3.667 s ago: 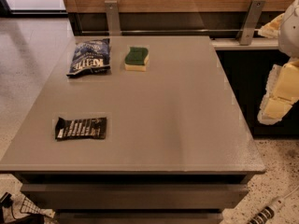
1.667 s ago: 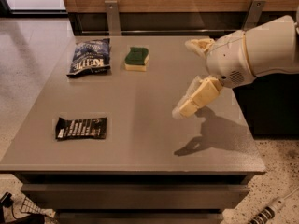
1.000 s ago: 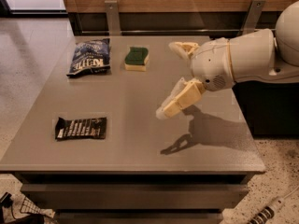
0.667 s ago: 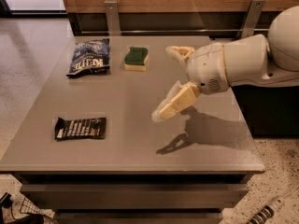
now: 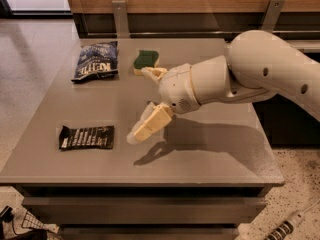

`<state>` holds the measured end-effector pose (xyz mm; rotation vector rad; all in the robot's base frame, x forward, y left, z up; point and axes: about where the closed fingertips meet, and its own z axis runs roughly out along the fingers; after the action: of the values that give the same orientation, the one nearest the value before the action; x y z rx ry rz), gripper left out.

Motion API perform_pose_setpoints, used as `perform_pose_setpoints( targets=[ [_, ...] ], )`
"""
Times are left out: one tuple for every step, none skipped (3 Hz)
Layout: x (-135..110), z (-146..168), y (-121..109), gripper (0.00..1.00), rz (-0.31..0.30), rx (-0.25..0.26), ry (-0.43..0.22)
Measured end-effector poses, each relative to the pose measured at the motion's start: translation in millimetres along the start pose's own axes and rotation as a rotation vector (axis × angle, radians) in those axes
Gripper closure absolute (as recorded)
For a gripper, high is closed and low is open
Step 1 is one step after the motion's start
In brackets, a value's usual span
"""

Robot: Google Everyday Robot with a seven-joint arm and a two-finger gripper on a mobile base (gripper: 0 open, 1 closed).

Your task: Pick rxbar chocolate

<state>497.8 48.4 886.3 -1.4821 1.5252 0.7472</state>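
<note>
Camera view: approach step, I'd judge; nothing gripped yet. End effector [image 5: 138, 103] hung mid-frame above the worktop [image 5: 215, 154], fingers spread wide, empty, touching nothing. Rxbar [image 5: 86, 137] lay flat at lower left, well apart from it. Next: move left & down over bar, then close.

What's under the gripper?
The gripper hangs open over bare table and its own shadow, right of the rxbar chocolate. Its far finger covers the sponge's near corner.
</note>
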Motion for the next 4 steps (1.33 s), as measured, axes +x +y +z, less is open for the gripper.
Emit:
perform_pose_setpoints(
  targets=[
    [-5, 45, 9, 0.00, -0.005, -0.058, -0.040],
    [-6, 69, 19, 0.00, -0.007, -0.087, -0.065],
    [-4, 88, 35, 0.00, -0.003, -0.117, -0.078],
    [1, 103, 46, 0.00, 0.006, -0.132, -0.080]
  ],
)
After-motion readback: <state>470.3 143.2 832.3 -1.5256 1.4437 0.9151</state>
